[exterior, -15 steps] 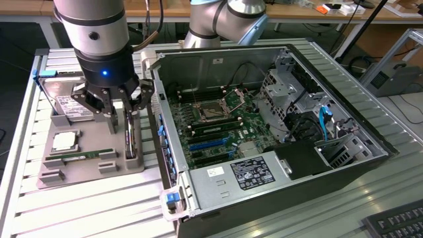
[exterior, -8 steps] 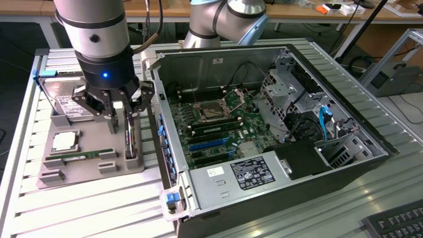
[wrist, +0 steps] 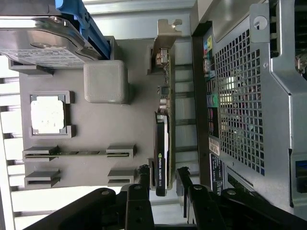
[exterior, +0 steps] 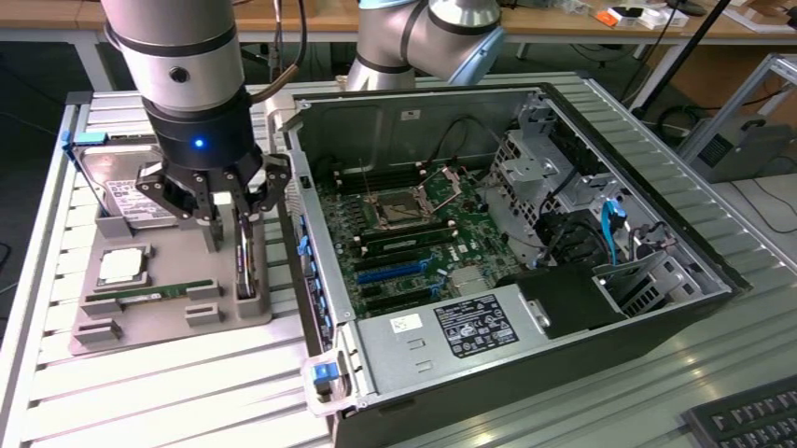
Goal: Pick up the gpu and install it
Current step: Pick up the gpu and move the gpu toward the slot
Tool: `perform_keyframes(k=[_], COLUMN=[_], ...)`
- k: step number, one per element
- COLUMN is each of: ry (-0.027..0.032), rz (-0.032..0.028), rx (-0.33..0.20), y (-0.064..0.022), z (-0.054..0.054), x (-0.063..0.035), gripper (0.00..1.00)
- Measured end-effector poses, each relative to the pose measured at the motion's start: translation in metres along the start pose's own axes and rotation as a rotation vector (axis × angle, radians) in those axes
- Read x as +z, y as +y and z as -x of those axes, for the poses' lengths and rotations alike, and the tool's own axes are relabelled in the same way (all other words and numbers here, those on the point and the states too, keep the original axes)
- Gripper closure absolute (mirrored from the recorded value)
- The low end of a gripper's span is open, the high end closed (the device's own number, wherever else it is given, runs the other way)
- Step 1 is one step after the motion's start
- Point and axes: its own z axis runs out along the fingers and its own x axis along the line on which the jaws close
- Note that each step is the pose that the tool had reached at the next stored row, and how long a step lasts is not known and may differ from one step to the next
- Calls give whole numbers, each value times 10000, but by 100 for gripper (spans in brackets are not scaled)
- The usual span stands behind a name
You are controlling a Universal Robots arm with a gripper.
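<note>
Hard drive: silver boxy drive with a white label [exterior: 118, 191], lying at the far end of the grey moulded parts tray [exterior: 162, 327], on the exterior view's left.
Processor and memory: square silver chip [exterior: 122, 266] and narrow green memory stick [exterior: 149, 294], each in its own tray recess.
Task item: the gpu [exterior: 245, 266], a thin dark card with a silvery end bracket, stands on edge in the slot along the tray's right side, just beside the case wall.
Gripper: the black two-finger gripper [wrist: 163, 175] hangs directly over the gpu. Its fingers [wrist: 144, 175] are partly open, one on either side of the card's end, with a gap showing on both sides.
Computer case: open grey tower [exterior: 697, 271] on the right. The blue expansion slots [exterior: 386, 273] on its green motherboard [exterior: 468, 224] carry no card.
Progress: early, in my judgement. The approach is made. Grasp, lift and installation remain.
</note>
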Motion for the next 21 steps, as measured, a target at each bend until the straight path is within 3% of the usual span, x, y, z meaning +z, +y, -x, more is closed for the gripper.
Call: perform_keyframes(k=[21], ry=[-5], rz=[-73], rx=[-2], y=[0], z=[-2], x=[60], gripper=[64])
